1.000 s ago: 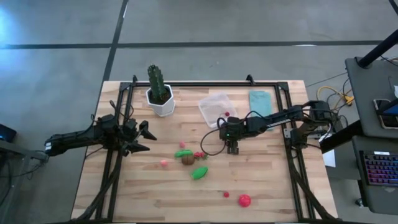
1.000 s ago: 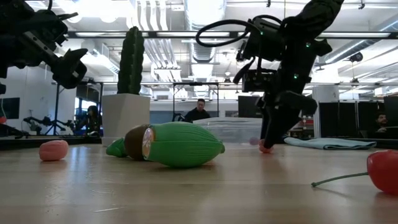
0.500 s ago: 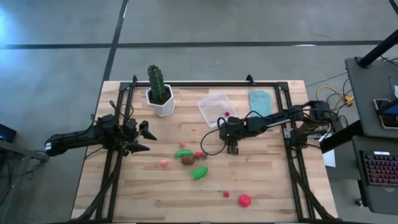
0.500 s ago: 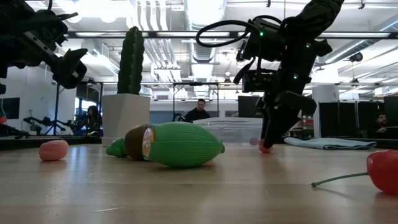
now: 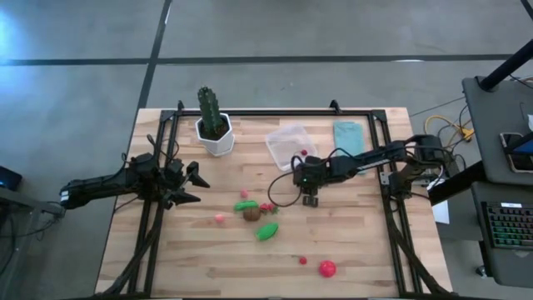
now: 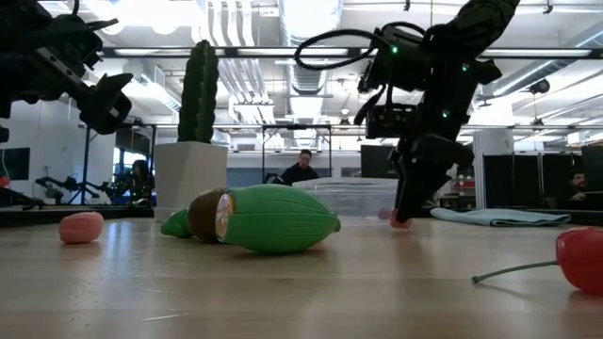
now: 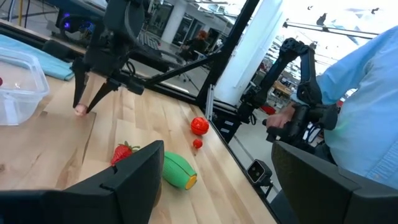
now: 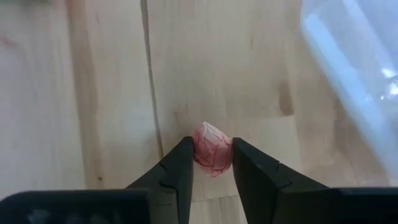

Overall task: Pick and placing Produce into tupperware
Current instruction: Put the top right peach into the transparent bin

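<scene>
My right gripper (image 5: 311, 200) points down at the table's middle, shut on a small pink produce piece (image 8: 212, 149), just near of the clear tupperware (image 5: 291, 143), which holds a small red piece (image 5: 304, 153). My left gripper (image 5: 196, 185) hangs open and empty above the table's left side. More produce lies on the table: a green piece (image 5: 245, 205), a strawberry (image 5: 266, 207), a brown ball (image 5: 251, 214), a green oblong (image 5: 266, 231), a pink piece (image 5: 220, 219) and a red round one (image 5: 327, 268). My right gripper pinches the pink piece by its two opposite sides (image 8: 200, 151) between the ends of its two fingers (image 8: 180, 165). The fingers come from above, pointing down. The piece (image 6: 399, 223) sits at table level under the gripper.
A cactus in a white pot (image 5: 213, 121) stands at the far left. A light blue folded cloth (image 5: 349, 137) lies right of the tupperware. A small red piece (image 5: 303, 260) lies near the front edge. A person in light blue (image 7: 360, 93) is beyond the table.
</scene>
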Controlling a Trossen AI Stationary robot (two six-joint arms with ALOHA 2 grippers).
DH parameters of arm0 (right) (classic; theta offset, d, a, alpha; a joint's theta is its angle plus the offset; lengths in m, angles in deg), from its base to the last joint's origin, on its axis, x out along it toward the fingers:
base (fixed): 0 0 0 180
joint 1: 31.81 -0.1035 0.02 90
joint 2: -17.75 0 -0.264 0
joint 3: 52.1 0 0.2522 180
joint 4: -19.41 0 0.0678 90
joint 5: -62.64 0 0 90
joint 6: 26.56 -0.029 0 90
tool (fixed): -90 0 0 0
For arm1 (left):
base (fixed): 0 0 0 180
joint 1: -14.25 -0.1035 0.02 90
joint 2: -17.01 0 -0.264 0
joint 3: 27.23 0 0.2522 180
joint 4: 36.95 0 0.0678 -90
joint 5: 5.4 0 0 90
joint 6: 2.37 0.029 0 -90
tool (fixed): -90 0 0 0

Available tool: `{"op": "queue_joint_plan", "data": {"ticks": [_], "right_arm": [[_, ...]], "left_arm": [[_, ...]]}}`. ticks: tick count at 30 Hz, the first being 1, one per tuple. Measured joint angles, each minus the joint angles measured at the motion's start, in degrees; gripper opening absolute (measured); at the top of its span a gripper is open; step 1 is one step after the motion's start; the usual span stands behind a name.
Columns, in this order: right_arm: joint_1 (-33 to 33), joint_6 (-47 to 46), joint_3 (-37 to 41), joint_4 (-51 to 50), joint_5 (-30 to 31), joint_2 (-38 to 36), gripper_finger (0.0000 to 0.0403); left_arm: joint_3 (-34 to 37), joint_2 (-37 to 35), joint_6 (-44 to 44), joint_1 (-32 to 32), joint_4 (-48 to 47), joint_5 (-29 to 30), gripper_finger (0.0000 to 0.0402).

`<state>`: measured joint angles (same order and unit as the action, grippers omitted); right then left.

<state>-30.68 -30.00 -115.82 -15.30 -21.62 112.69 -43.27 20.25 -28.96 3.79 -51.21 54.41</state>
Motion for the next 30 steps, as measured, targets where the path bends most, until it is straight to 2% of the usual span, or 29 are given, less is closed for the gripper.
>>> {"op": "queue_joint_plan", "data": {"ticks": [7, 12, 13, 19, 22, 26, 30], "right_arm": [[0.02, 0.26, -6.92, -6.46, 0.50, -3.98, 0.0093], [1.38, 0.68, -13.97, -9.99, 10.31, -6.78, 0.0093], [2.77, 0.39, -14.95, -10.43, 10.58, -6.78, 0.0093], [15.96, -4.88, -16.97, -13.95, 0.65, -3.57, 0.0093], [20.37, -5.62, -17.03, -16.34, -3.92, -1.79, 0.0093], [22.11, -3.56, -16.91, -21.64, -6.42, 1.12, 0.0093], [20.76, -0.39, -16.83, -19.40, -6.55, 1.63, 0.0093]], "left_arm": [[0.00, 0.00, 0.00, 0.02, 0.02, -0.02, 0.0283], [0.01, 0.01, 0.00, 0.01, 0.01, -0.01, 0.0283], [0.02, 0.01, 0.00, 0.01, 0.02, -0.02, 0.0283], [0.00, 0.04, 0.02, 0.00, 0.02, -0.02, 0.0283], [0.02, 0.06, 0.01, 0.02, 0.02, -0.02, 0.0283], [0.02, 0.09, 0.00, 0.02, 0.00, -0.01, 0.0283], [0.02, 0.02, 0.00, 0.02, 0.00, -0.02, 0.0283]]}}
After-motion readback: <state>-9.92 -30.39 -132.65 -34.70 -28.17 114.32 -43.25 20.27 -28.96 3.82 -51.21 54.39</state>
